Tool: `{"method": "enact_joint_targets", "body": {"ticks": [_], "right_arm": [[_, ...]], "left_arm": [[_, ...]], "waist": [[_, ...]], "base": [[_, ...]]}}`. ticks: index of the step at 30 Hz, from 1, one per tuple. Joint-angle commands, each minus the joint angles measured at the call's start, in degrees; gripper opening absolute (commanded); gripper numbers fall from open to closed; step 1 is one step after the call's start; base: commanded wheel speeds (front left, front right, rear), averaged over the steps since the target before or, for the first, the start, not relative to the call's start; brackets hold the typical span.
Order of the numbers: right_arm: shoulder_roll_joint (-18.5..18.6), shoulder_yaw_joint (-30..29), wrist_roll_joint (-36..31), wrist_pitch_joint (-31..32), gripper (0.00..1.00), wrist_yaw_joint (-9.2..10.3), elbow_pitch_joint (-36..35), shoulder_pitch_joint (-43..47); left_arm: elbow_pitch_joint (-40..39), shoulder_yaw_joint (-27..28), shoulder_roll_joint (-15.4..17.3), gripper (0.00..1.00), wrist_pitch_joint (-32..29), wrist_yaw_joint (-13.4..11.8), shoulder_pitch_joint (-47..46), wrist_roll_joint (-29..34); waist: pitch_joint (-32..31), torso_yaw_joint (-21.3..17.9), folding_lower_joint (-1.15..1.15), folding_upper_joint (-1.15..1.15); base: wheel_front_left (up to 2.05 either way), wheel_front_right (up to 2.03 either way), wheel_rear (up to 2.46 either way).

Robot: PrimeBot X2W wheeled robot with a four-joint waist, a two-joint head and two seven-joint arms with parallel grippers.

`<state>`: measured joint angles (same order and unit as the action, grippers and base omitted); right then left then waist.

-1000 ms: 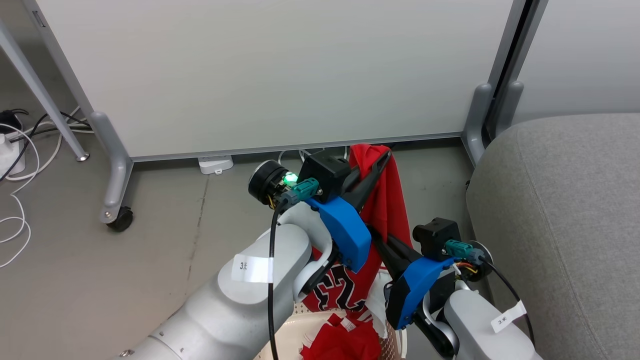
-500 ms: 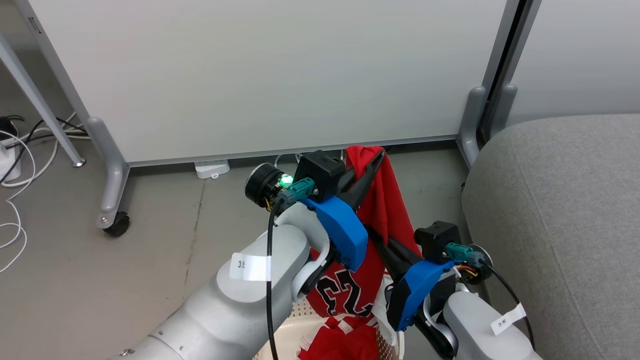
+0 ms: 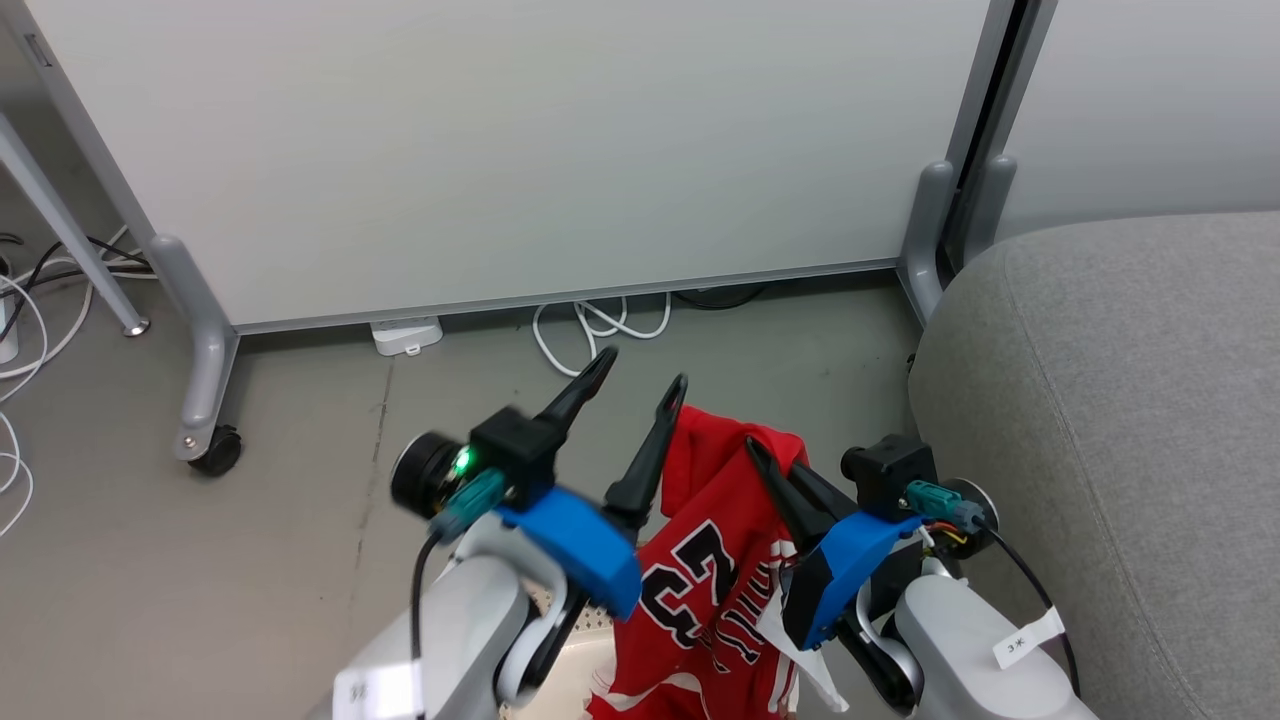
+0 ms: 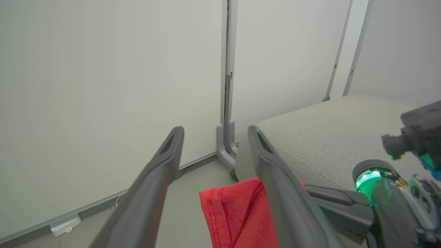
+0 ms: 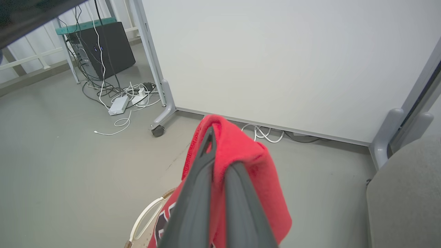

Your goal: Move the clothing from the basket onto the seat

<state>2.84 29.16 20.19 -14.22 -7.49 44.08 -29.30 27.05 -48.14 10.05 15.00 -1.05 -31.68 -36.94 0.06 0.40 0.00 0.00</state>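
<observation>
Left gripper (image 3: pixel 642 368) has let go: fingers now spread wide and empty at 11 o'clock of the jersey (image 3: pixel 700 590), whose top they pinched half a second ago. Right gripper (image 3: pixel 757 452) alone stays clamped on the cloth, which hangs over the basket (image 3: pixel 555 680). Seat (image 3: pixel 1120 400) at 3 o'clock.

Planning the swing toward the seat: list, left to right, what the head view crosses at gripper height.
caster wheel of the partition → left gripper, open → right gripper, shut on the jersey → seat
</observation>
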Motion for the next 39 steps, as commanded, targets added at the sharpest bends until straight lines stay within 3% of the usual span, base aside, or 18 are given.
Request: {"method": "enact_joint_targets", "body": {"ticks": [1, 9, 15, 24, 39], "right_arm": [[0.2, -0.5, -0.6, -0.3, 0.0, -0.01, -0.5, -0.8], [0.2, -2.1, -2.0, -0.6, 0.0, -0.01, -1.8, 0.3], [0.2, -2.8, -2.6, -0.5, 0.0, -0.01, -2.8, 0.9], [0.2, -3.8, -3.3, -0.1, 0.0, -0.01, -3.8, 1.9], [0.7, -4.3, -4.5, 0.4, 0.0, -0.01, -8.3, 2.4]], "left_arm": [[-1.6, 2.0, 0.9, 1.0, 0.2, -0.2, 2.6, 1.3], [-8.3, 10.4, 2.9, 1.0, 0.3, 1.9, 14.0, 9.2], [-9.9, 17.5, 1.0, 1.0, 0.3, 3.5, 21.5, 12.5], [-9.6, 22.4, -1.7, 1.0, 0.3, 6.5, 24.4, 17.2], [-11.5, 26.1, -3.9, 1.0, 0.3, 8.2, 24.0, 21.4]], "waist": [[0.1, -0.2, 0.0, 0.0], [0.3, -0.9, 0.0, 0.0], [0.4, -1.3, 0.0, 0.0], [0.3, -2.1, 0.0, 0.0], [2.4, -13.9, 0.0, 0.0]], "base": [[0.0, 0.0, 0.0], [0.0, 0.0, 0.0], [0.0, 0.0, 0.0], [0.0, 0.0, 0.0], [0.0, 0.0, 0.0]]}}
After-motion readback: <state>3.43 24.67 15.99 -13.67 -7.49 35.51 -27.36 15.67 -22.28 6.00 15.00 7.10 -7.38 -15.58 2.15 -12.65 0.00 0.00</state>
